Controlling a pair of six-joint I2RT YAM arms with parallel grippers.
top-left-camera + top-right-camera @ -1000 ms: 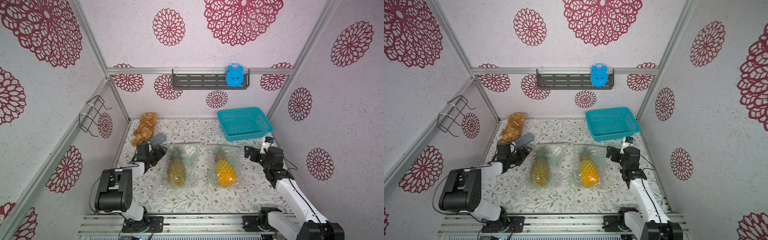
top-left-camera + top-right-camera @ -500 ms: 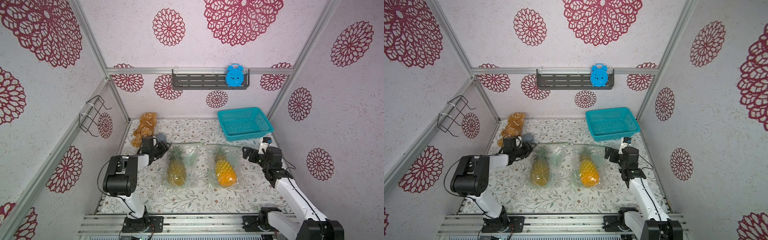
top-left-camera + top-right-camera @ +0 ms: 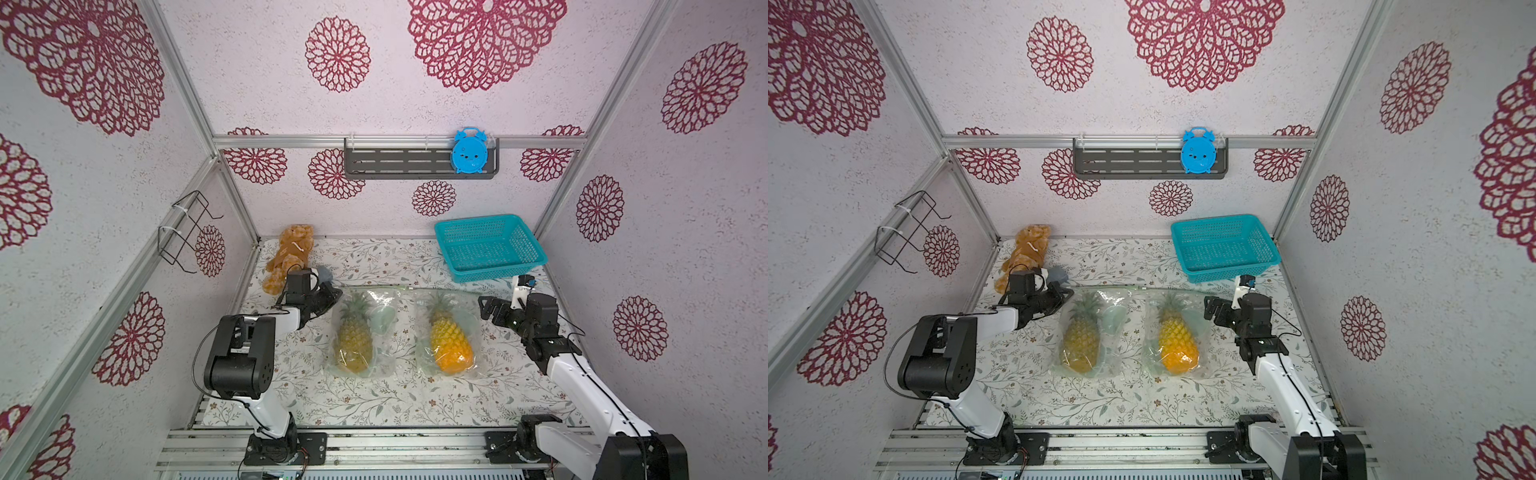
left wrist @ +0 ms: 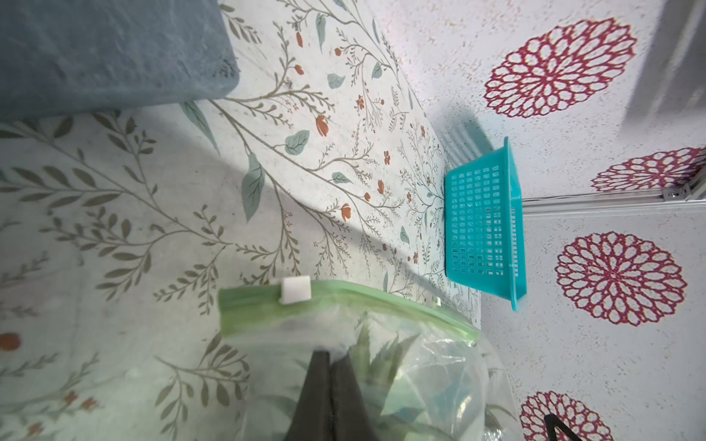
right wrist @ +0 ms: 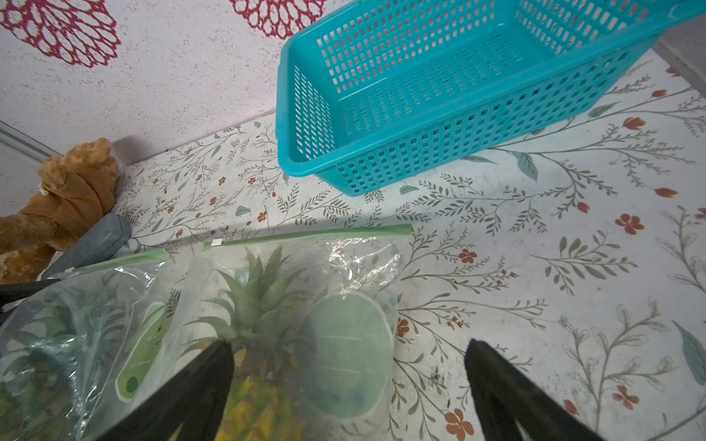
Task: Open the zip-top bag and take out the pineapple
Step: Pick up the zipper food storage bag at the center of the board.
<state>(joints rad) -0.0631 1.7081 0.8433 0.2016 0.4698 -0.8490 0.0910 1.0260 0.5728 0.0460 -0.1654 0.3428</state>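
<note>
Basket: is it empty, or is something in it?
Empty. The basket shows only its bare mesh floor in the right wrist view and in both top views.

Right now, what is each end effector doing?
Left end effector: closed, apparently pinching the left zip-top bag.
Right end effector: open, holding nothing.

Walls (image 3: 415,104): pale pink-white, crimson floral medallions.
Table cover (image 3: 374,399): white, grey-green leafy sprigs, small orange-red flowers.
Basket (image 3: 498,271): teal, open grid.
Clock (image 3: 469,151): bright blue.
Shelf (image 3: 395,164): dark grey, slotted.
Plush toy (image 3: 291,253): golden brown.
Wire rack (image 3: 183,237): black.
Zip-top bag (image 4: 420,382): clear film, green seal strip, white slider.
Second zip-top bag (image 5: 355,259): the same, with a pale green printed label.
Yellow-green pineapple (image 3: 353,340): green crown, body browner at the base.
Orange pineapple (image 3: 451,345): green crown, yellow body turning orange at the base.
</note>
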